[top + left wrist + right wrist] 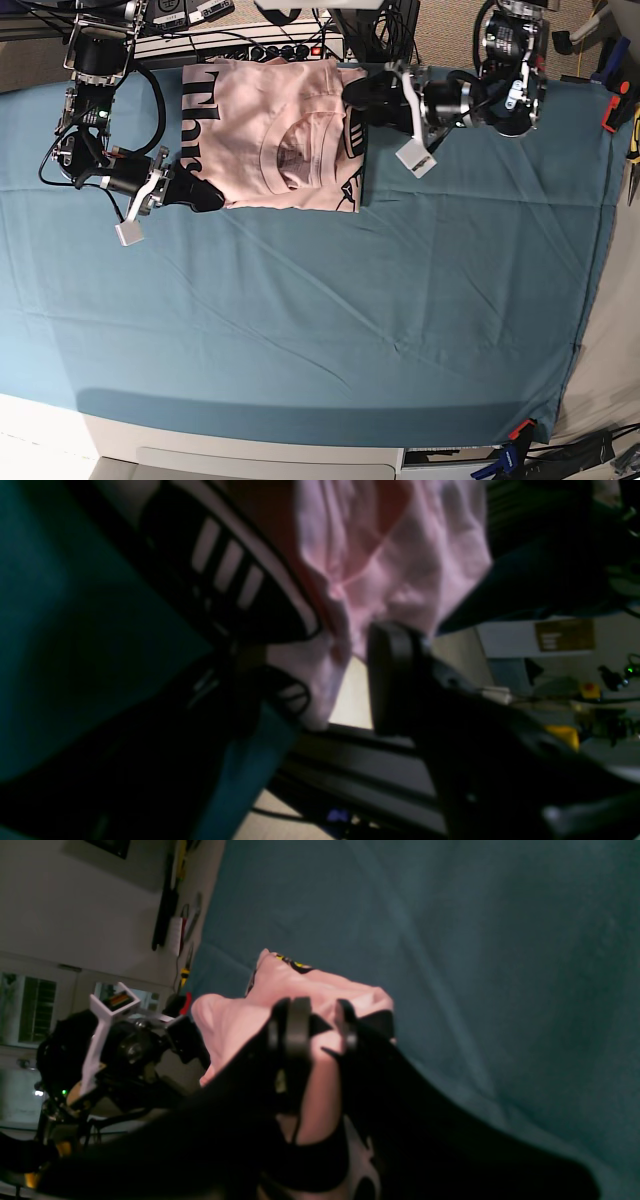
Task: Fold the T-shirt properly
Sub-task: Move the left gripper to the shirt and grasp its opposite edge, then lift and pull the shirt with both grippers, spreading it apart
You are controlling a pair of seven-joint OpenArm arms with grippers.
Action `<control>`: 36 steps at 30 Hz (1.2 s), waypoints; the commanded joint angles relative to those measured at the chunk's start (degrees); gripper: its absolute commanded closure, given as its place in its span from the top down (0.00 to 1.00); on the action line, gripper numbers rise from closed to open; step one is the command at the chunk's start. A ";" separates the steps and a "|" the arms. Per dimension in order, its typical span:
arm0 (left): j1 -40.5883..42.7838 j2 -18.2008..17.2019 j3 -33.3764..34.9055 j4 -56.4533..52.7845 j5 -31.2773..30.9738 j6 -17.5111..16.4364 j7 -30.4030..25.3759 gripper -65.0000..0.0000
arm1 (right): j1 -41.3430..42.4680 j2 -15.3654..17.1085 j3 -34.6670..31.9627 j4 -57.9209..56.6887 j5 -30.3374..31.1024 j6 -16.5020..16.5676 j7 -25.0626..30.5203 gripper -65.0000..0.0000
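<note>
A: Item nearest lens: right gripper [315, 1027], one; both fingers clamped on a pink fold.

B: T-shirt [270, 135], one, folded, at the far edge of the teal sheet [350, 310].

A: Left gripper [350, 645], one, at the shirt's edge; open, holding nothing.

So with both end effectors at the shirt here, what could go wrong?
1. The T-shirt lies at the far edge of the teal sheet; a pull could drag it off.
2. The right end effector pinches bunched fabric, so creases may set.
3. The left end effector is open and holds nothing; the fold could skew.
</note>
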 commanded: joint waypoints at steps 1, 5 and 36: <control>-0.11 0.28 0.11 0.90 -0.33 0.20 -1.25 0.51 | 0.94 0.85 0.28 0.96 1.78 0.10 0.58 0.10; 0.57 0.42 2.36 0.87 5.22 2.69 -2.91 0.51 | 0.94 0.85 0.28 0.94 1.78 0.10 0.58 0.10; 2.67 5.16 10.40 0.90 16.52 4.83 -6.75 0.00 | 0.94 0.85 0.28 0.96 1.78 0.10 0.58 0.10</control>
